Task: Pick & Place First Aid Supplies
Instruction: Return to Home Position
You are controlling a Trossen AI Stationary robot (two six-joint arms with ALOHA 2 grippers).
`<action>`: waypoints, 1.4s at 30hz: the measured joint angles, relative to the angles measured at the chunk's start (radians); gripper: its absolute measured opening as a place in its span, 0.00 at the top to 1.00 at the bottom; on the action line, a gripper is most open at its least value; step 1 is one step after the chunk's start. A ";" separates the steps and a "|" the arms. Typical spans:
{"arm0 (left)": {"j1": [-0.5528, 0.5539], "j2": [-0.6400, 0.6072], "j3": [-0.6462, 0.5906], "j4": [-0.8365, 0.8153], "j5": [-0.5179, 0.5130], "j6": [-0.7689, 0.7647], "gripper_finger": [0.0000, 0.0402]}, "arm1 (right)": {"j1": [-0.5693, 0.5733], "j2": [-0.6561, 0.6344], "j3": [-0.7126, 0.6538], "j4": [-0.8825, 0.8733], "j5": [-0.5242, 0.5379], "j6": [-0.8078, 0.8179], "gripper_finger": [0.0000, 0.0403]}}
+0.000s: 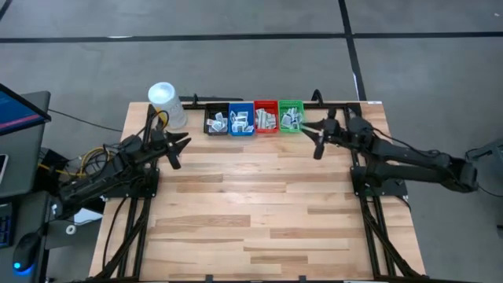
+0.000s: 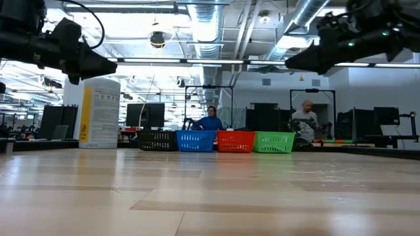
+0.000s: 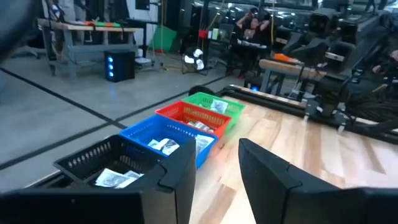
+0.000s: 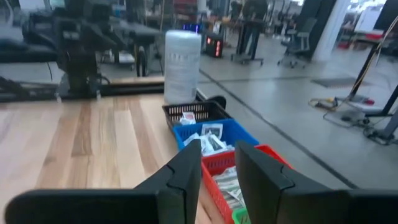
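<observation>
Wrist views show the left gripper [image 3: 216, 148] and the right gripper [image 4: 219, 148] each slightly parted and empty, raised above the table [image 1: 251, 204] near the bins [image 3: 140, 134] of packets [image 3: 165, 145].

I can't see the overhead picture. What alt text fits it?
A black bin, blue bin, red bin and green bin line the wooden table's far edge, holding white packets. The left gripper and right gripper hover at either end, open and empty.

Open tabletop [image 1: 251, 212] across middle and near side; bins [image 1: 254, 118] and white-capped container [image 1: 165, 98] along far edge.
</observation>
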 joint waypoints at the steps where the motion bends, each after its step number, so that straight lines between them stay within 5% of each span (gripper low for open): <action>1: 0.000 -0.009 -0.004 -0.002 -0.007 0.005 0.70 | 0.000 -0.024 -0.021 0.016 0.000 0.005 0.77; 19: 0.011 -0.020 -0.095 0.111 -0.054 0.085 0.70 | -0.102 -0.292 -0.324 0.173 0.004 0.006 0.77; 33: 0.016 -0.012 -0.095 0.153 -0.034 0.212 0.70 | -0.265 -0.291 -0.326 0.131 0.030 -0.011 0.77; 42: 0.015 0.003 -0.093 0.205 0.105 0.066 0.70 | -0.241 -0.291 -0.327 0.068 -0.003 0.072 0.77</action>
